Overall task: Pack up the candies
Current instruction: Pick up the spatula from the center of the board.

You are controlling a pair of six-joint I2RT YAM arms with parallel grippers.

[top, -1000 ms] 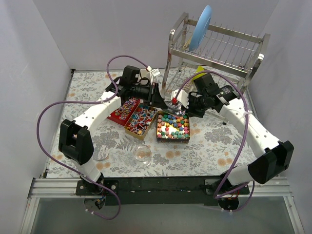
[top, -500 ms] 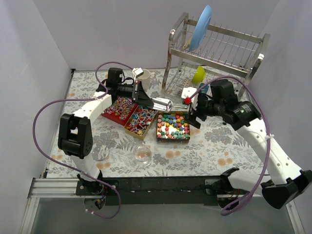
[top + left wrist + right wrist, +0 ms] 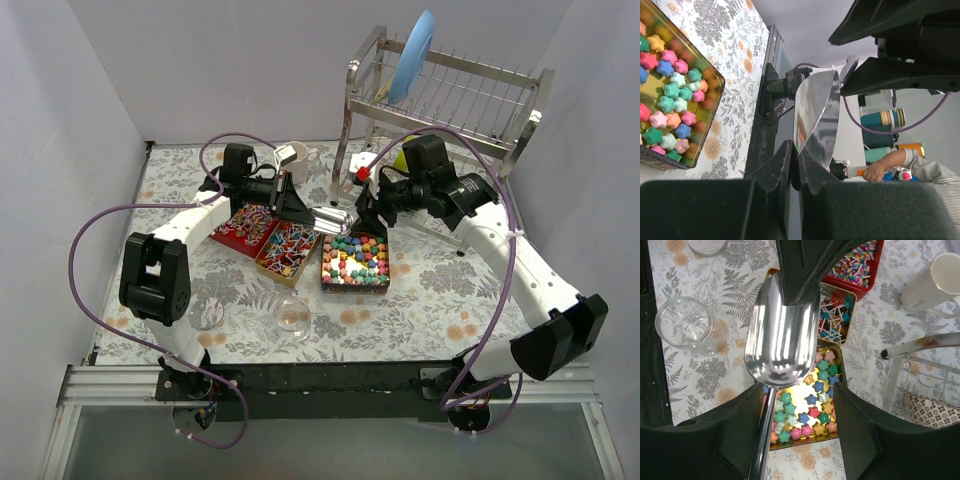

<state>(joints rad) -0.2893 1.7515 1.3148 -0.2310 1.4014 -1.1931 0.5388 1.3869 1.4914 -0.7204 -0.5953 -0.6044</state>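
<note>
A: Is there any writing we can read?
B: No. Whatever print the wrapped candies [image 3: 832, 320] carry is too small for us.
A: And our fingers?
B: Our left gripper [image 3: 796, 167] is pinched tight on the mouth rim of the metal scoop [image 3: 782, 335]. Our right gripper [image 3: 798, 395] stands spread, with the scoop's handle running between its fingers.
A: Where are the candies?
B: The striped candies [image 3: 860, 257] fill the red tray [image 3: 230, 238]. The wrapped ones lie in the middle tray [image 3: 276, 271]. The star candies [image 3: 812, 412] sit in the gold tray [image 3: 353, 288], under the scoop.
A: Where do we have room?
B: The dish rack [image 3: 440, 90] crowds us behind. Two glass jars [image 3: 293, 316] stand nearer us, and there is bare table [image 3: 440, 290] to the right.
</note>
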